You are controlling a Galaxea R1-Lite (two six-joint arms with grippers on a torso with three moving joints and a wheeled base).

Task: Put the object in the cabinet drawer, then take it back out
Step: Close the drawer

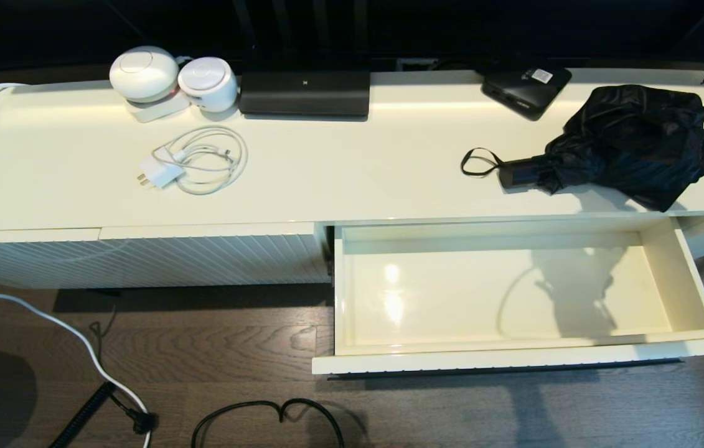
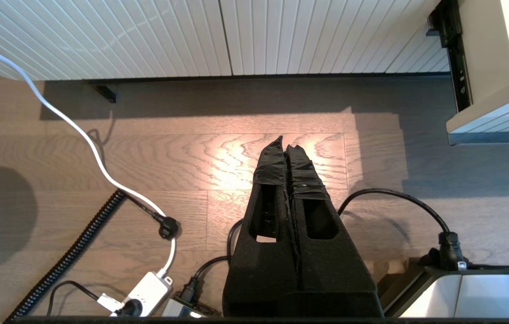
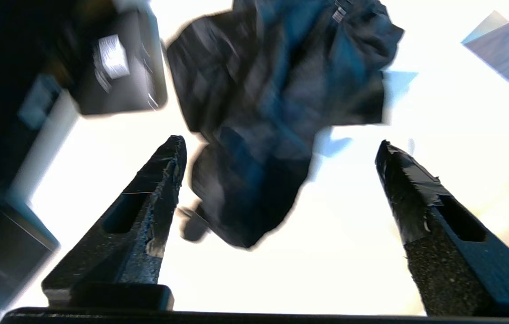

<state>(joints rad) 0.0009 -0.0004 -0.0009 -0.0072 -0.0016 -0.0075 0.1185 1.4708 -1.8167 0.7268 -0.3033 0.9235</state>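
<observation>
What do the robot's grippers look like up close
Both are matte black. The left gripper has two long tapered fingers with slot cut-outs and wrinkled black tape around the tips. The right gripper has the same wedge-shaped fingers, slotted, grainy-textured, with taped tips. No markings or cables on them show.

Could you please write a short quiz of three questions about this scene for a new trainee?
1. True or false: the umbrella lies inside the open drawer.
2. Which thing is nearest to the umbrella on the cabinet top? A) the white charger with cable B) the flat black box C) the two white round devices
3. How do the fingers of the right gripper stand, and do they hold anything?

Key
1. False; it lies on the cabinet top, and the drawer holds nothing.
2. B
3. Wide apart, holding nothing; the umbrella lies beyond them.
</observation>
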